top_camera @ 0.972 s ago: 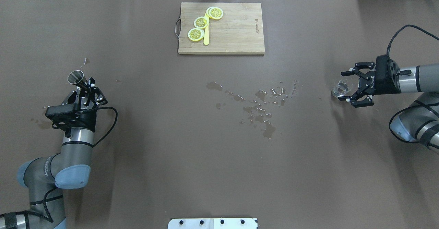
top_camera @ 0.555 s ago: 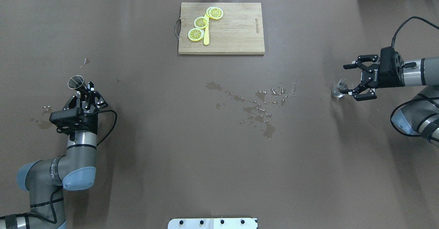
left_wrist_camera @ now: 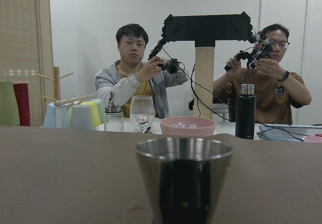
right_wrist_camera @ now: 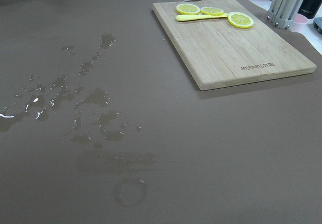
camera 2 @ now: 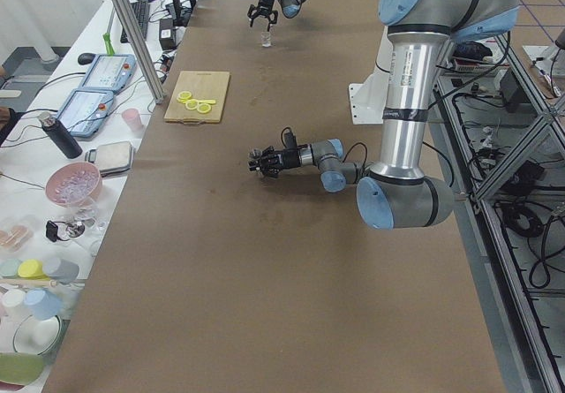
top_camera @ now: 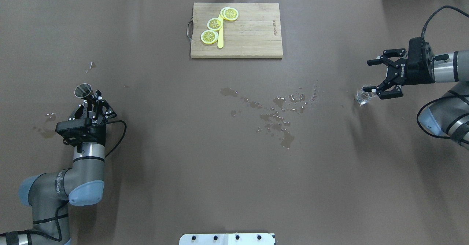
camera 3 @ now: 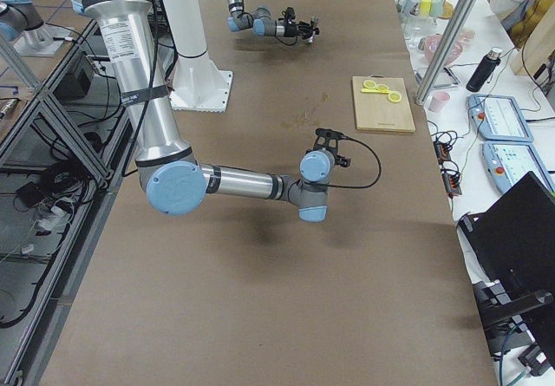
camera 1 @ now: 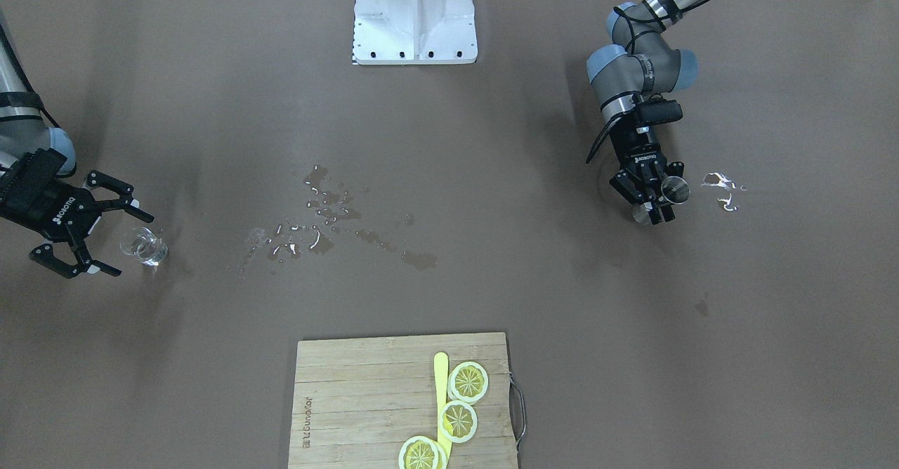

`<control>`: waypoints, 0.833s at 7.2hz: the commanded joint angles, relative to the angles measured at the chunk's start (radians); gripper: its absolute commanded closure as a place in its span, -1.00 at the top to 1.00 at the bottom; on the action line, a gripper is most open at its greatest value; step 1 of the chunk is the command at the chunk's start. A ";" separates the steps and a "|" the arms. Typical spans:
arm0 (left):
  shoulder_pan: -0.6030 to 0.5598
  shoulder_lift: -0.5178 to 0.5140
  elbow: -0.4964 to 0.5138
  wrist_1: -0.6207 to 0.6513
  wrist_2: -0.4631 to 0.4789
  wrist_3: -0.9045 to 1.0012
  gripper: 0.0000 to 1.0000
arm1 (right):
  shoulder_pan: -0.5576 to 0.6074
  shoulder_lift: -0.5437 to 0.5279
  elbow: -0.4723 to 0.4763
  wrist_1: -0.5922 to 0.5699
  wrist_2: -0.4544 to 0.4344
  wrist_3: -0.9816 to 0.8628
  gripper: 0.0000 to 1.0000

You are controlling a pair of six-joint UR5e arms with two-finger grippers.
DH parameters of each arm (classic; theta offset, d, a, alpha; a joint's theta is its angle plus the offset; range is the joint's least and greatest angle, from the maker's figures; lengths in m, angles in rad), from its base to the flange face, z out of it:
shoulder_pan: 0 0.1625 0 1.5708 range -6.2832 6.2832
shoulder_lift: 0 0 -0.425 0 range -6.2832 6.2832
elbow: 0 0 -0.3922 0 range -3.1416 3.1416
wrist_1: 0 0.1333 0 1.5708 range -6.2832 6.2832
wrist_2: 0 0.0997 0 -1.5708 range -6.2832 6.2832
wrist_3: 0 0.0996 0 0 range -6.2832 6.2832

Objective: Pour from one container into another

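Workspace of two arms at a brown-covered desk [top_camera: 154, 186]. At the robot's left end we see the left tool [top_camera: 91, 97] clamped on the narrow waist of the steel jigger [top_camera: 83, 90], holding it low near the desk surface. The left wrist view shows the jigger [left_wrist_camera: 183, 176] upright, its round mouth on top. At the robot's right end the right tool [top_camera: 373, 77] is spread wide and grips nothing. The clear glass tumbler [top_camera: 362, 97] stands upright on the desk there. In the overhead view it lies just beside the tip of one finger, while the left side view places the tool [camera 2: 262, 20] above the tumbler [camera 2: 266, 41] and apart from it. We cannot tell whether either vessel holds liquid. Jigger and tumbler are well apart, at opposite ends of the desk. Between them we note spilled droplets [top_camera: 280, 118] scattered on the desk, and a smaller wet patch [camera 1: 720, 182] near the jigger [camera 1: 676, 188]. Toward the operators' side lies a wooden cutting board [top_camera: 253, 36] bearing three lemon slices [top_camera: 215, 24] and a yellow stick [top_camera: 220, 41]. Behind the jigger, the left wrist view shows two seated operators [left_wrist_camera: 133, 78].
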 commanded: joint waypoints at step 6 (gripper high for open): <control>0.001 -0.002 0.004 0.003 0.004 0.000 0.15 | 0.059 0.082 0.153 -0.588 -0.010 -0.012 0.99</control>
